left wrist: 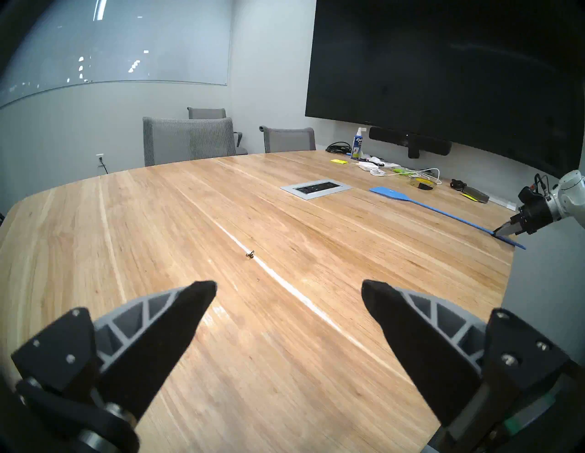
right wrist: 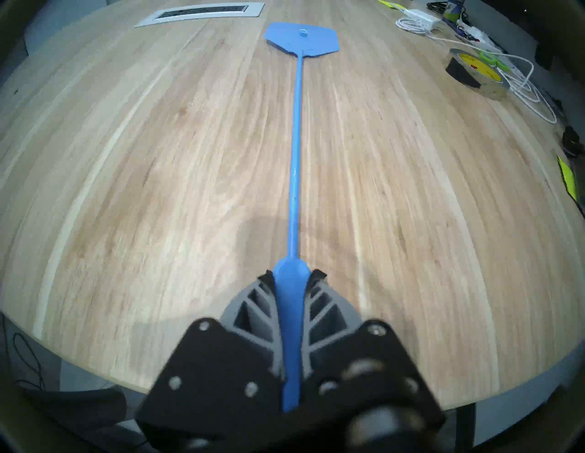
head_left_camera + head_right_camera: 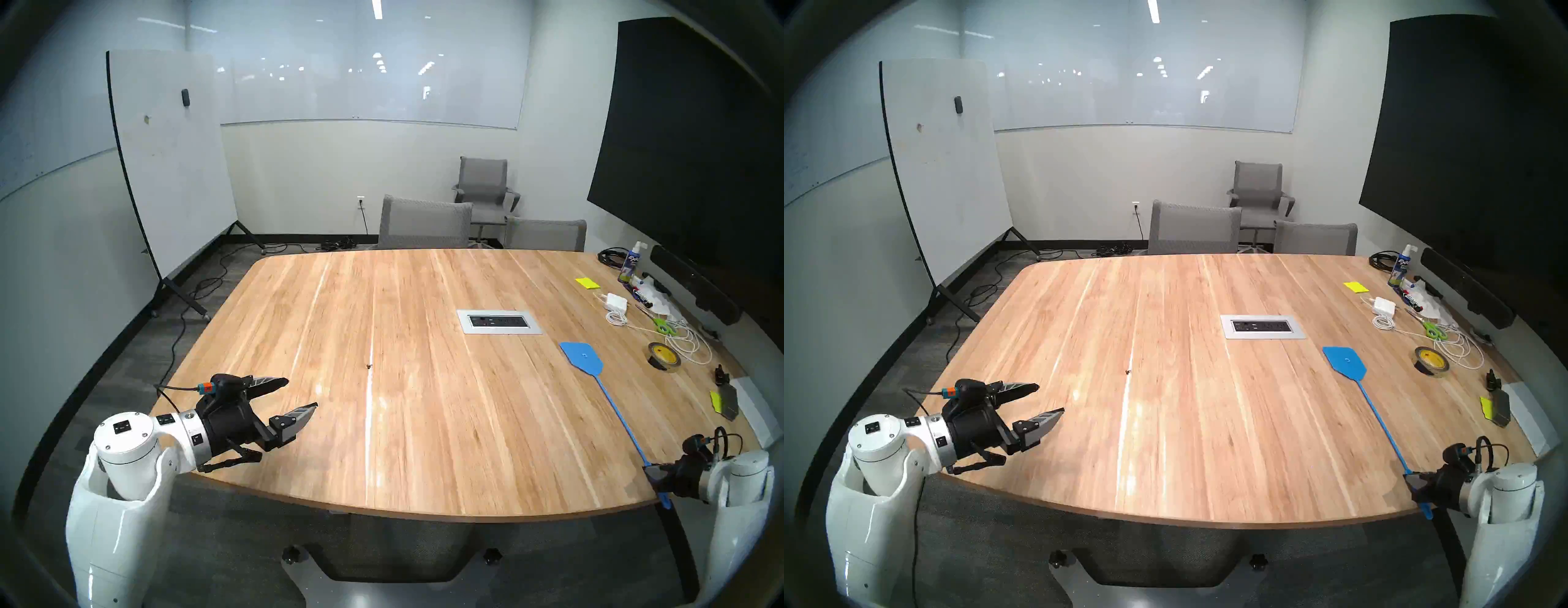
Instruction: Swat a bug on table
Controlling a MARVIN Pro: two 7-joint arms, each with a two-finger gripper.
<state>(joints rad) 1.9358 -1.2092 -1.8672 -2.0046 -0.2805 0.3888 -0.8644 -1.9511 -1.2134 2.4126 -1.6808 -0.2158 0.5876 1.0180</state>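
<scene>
The bug is a tiny dark speck on the light wood table, left of centre; it also shows in the right head view and the left wrist view. My left gripper is open and empty, hovering over the table's near left corner, short of the bug. My right gripper is shut on the handle of a blue fly swatter at the near right edge. The swatter's head lies flat on the table near the grey outlet panel, far right of the bug.
Along the table's right side lie a tape roll, white cables, green scissors, a charger, yellow notes and a spray bottle. Grey chairs stand at the far edge. A whiteboard stands left.
</scene>
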